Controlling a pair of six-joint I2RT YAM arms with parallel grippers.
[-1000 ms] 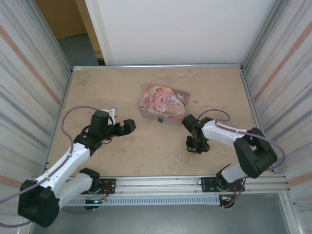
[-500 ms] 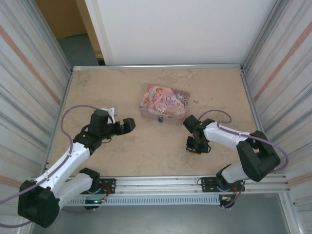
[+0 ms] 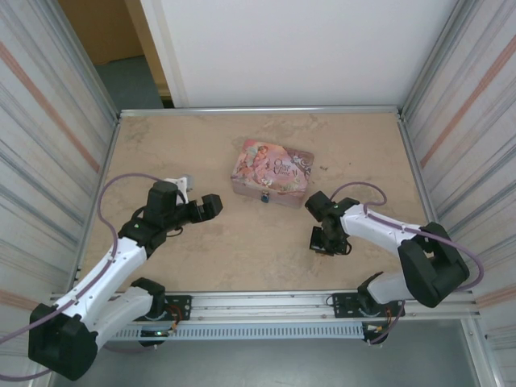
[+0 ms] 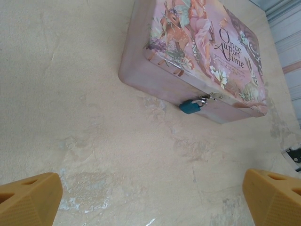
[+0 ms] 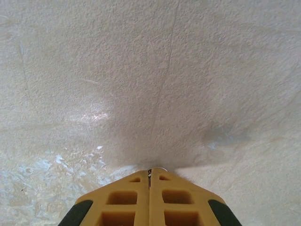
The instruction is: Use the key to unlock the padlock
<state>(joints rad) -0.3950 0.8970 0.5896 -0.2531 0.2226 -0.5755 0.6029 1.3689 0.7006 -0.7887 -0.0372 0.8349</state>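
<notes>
The padlock [image 4: 190, 107], tiny with a blue-teal body and a silver shackle, hangs from the hasp on the front wall of the pink decorated tin [image 4: 197, 52]. From above, the padlock [image 3: 264, 197] sits at the near side of the tin [image 3: 272, 171]. My left gripper [image 4: 153, 197] is open wide, its orange fingertips [image 4: 33, 197] far apart, aimed at the tin from its left [image 3: 211, 207]. My right gripper [image 3: 324, 242] points down at the table, right of and nearer than the tin. Its jaws [image 5: 150, 172] are pressed together, with a thin silvery sliver, the key [image 5: 157, 169], pinched at the tips.
A mottled beige tabletop [image 3: 242, 250] carries the tin. Metal rails and corrugated walls [image 3: 48, 161] close in the left, right and back sides. An aluminium rail [image 3: 266, 302] runs along the near edge by the arm bases.
The right gripper's jaws have closed fully at the table surface and its arm has shifted slightly right. The left arm has barely moved.
</notes>
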